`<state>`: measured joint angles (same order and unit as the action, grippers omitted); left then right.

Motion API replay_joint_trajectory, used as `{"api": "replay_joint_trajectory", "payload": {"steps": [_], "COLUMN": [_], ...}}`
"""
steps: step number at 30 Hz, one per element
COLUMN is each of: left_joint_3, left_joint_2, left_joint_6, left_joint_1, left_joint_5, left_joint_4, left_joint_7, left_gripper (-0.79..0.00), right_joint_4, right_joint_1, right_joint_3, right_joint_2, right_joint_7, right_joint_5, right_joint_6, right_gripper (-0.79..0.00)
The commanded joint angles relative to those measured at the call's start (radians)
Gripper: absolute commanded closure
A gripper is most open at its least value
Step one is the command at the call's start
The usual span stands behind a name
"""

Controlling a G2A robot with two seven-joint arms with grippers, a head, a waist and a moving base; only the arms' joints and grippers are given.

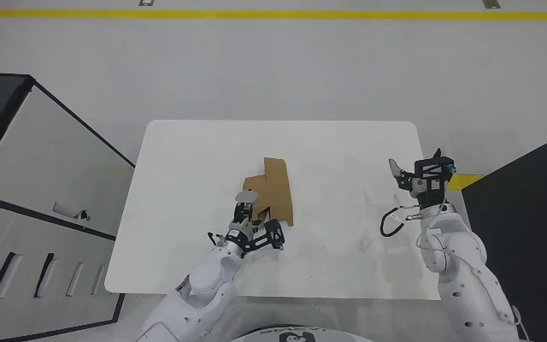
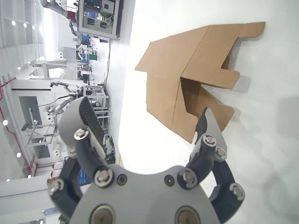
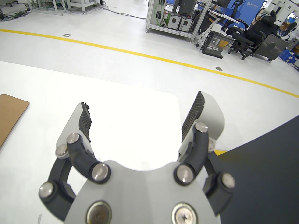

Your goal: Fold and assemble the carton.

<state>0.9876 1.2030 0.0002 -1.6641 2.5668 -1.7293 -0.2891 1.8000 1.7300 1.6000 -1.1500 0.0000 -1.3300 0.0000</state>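
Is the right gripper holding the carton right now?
No, the right gripper is open and empty, well apart from the carton lying on the table.

Plain brown carton (image 1: 278, 188), white table (image 1: 188, 171), yellow floor line (image 1: 273, 14), black ribbed pads (image 2: 91, 117) on the silver-grey left end effector (image 2: 144, 104).

Overhead: looking straight down from high up, taking in the whole white table (image 1: 359, 154) with the cardboard carton (image 1: 278, 192) near frame centre. From the left wrist: close behind the left gripper (image 2: 144, 106), rolled sideways, facing along the table, very near the carton. From the right wrist: behind the right gripper (image 3: 141, 99), facing over the table's far corner toward the floor (image 3: 140, 36) beyond. Shared by all three: table and carton.
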Motion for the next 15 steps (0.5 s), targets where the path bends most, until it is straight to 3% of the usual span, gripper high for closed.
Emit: {"api": "replay_joint_trajectory", "payload": {"steps": [1,15], "left_joint_3": [-0.009,-0.008], "left_joint_2": [0.004,0.011], "left_joint_6": [0.005,0.021], "left_joint_1": [0.009,0.014], "left_joint_5": [-0.004,-0.022], "left_joint_4": [0.007,0.042], "left_joint_7": [-0.006,0.004], "left_gripper": [-0.785,-0.785], "right_joint_4": [0.000,0.000], "right_joint_1": [0.000,0.000], "right_joint_3": [0.000,0.000], "right_joint_2": [0.000,0.000], "right_joint_7": [0.000,0.000], "right_joint_5": [0.000,0.000], "right_joint_6": [0.000,0.000], "right_gripper": [-0.785,-0.785]}}
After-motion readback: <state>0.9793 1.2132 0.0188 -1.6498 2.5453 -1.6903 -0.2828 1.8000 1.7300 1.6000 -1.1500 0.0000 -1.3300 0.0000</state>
